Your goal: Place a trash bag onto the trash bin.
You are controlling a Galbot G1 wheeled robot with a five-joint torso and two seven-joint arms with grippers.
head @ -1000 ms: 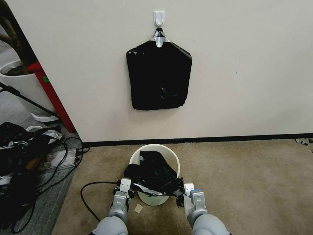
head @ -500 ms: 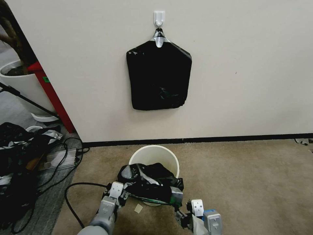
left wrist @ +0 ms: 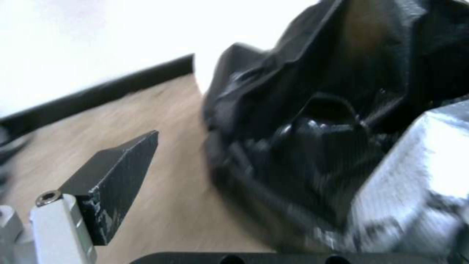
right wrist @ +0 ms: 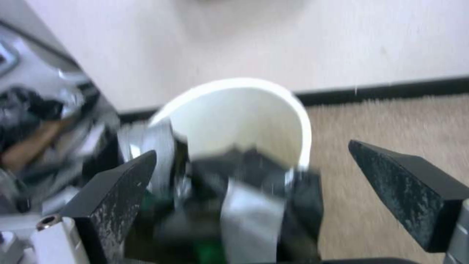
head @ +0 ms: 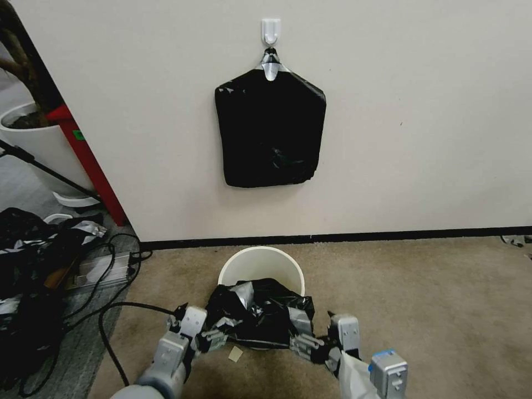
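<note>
The trash bin (head: 261,265) stands upright on the carpet (head: 421,310), mouth up, just in front of the wall's black baseboard (head: 388,235). The trash bag (head: 260,313) lies crumpled over the bin's near rim, its long axis running crosswise from one arm to the other, with the far half of the bin's opening uncovered. The left claw (head: 213,338) reaches in low at the near left side of the bin, forearm angled toward it; one finger (left wrist: 115,176) stands clear of the bag, and the claw is open, not gripping. The right claw (head: 313,348) sits at the near right side of the bin, arm bent inward, its fingers (right wrist: 410,190) spread wide and released, with the bag lying between them.
</note>
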